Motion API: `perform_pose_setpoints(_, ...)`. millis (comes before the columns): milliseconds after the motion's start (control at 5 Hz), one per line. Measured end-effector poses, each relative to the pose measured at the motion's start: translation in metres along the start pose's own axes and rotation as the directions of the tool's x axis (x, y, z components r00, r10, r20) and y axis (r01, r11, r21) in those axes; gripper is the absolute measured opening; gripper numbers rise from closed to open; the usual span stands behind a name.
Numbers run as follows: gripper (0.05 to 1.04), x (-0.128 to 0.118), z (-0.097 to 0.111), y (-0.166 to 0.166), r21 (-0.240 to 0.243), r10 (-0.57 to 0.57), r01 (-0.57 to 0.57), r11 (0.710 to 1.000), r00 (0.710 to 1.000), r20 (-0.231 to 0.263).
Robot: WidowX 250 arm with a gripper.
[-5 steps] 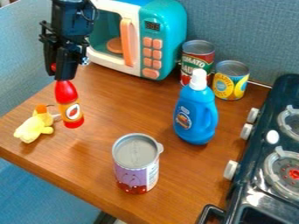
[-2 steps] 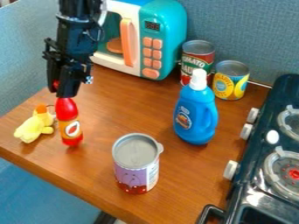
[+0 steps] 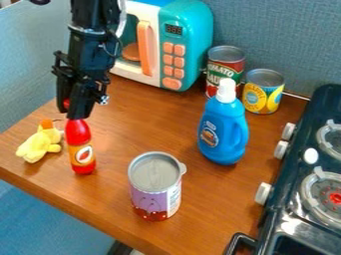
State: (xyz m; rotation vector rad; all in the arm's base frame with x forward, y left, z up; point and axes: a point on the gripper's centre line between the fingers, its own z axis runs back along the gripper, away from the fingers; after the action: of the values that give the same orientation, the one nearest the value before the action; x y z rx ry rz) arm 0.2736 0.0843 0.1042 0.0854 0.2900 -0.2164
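Note:
The black gripper [image 3: 75, 108] hangs down at the left, shut on the top of a red bottle [image 3: 80, 145] with an orange label. The bottle is upright, its base low over or on the wooden table; I cannot tell which. Its cap is partly hidden between the fingers. Just left of the bottle lies a yellow plush duck [image 3: 40, 142] with an orange bill. To the right of the bottle, nearer the front, stands a purple can [image 3: 155, 187] with a grey lid.
A blue detergent bottle [image 3: 224, 124] stands right of centre. Behind it are a tomato can [image 3: 224, 69] and a yellow can [image 3: 263, 91]. A teal toy microwave [image 3: 186, 40] is at the back, a dark toy stove [image 3: 303, 184] at the right. The wooden table [image 3: 143, 129] ends at the front left.
The gripper and the red bottle have moved down and toward the table's front edge, slightly to the right overall. The other objects have stayed where they were.

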Motion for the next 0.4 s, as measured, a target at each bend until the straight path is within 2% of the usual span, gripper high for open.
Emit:
perform_pose_setpoints(200,0.387,-0.0028,-0.0041,-0.0015,-0.006,0.000,0.000,1.000,1.000,-0.013)
perform_pose_setpoints(400,0.695,-0.0032,-0.0065,-0.0048,-0.030,-0.017,0.017,0.999,1.000,-0.011)
